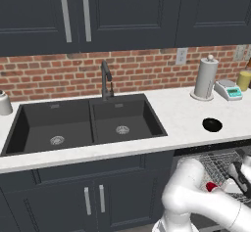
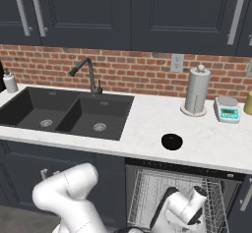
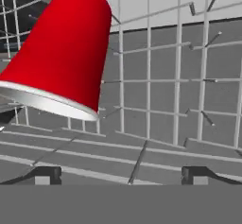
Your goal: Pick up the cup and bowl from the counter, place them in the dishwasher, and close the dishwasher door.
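While we are working low in front of the open built-in dishwasher with its silver wire rack [image 2: 162, 190], the long white stone-like counter [image 1: 181, 116] is stretching above us with its black double sink [image 1: 83, 123] set in. Beside the tall paper towel roll [image 1: 206, 78] and the small kitchen scale [image 1: 228, 89], the small glossy black bowl [image 2: 172, 141] is sitting alone on the worktop, near its front edge and well apart from the arm.

Down in the rack, the small red cup with its whitish rim [image 3: 61, 53] is lying tilted against the wires, its rim toward the lower left of the hand view. From the left base view we are glimpsing a bit of red [image 1: 211, 186] just beside the wrist. Our gripper [image 3: 121, 173] is standing with its jaws spread wide, both tips well clear of the cup, so we judge the cup is released and resting in the rack.

To finish this step well, we are thinking the hand should be backing away along its own axis, keeping the fingers apart so they are not catching the cup's rim or the upright tines. Lifting straight clear of the rack before swinging toward the bowl seems safest, since a sideways sweep could be knocking the cup over.
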Motion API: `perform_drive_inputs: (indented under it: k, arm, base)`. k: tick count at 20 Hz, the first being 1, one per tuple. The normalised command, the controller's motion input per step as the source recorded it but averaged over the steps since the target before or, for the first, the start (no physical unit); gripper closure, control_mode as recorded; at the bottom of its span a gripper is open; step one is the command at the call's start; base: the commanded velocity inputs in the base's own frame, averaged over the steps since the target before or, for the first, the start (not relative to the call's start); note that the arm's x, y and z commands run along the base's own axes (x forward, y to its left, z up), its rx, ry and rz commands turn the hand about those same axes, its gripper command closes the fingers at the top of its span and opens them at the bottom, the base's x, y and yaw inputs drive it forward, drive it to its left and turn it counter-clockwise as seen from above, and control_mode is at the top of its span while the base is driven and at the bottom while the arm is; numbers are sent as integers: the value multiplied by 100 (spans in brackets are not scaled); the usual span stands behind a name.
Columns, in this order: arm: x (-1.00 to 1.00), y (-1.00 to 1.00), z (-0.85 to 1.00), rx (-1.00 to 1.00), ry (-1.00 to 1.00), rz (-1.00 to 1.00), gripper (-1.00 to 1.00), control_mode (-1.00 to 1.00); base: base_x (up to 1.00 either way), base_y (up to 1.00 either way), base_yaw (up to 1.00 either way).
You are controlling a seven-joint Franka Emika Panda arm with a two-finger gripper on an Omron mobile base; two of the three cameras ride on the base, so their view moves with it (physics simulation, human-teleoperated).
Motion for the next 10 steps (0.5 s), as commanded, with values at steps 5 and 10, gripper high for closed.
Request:
perform_drive_inputs:
  k: [5,10]
  arm:
    - [-100,-3,95,11,-69,0,-100,-100]
    - [-97,0,100,3,-53,0,-100,-100]
  base:
    - [0,0,0]
    - [0,0,0]
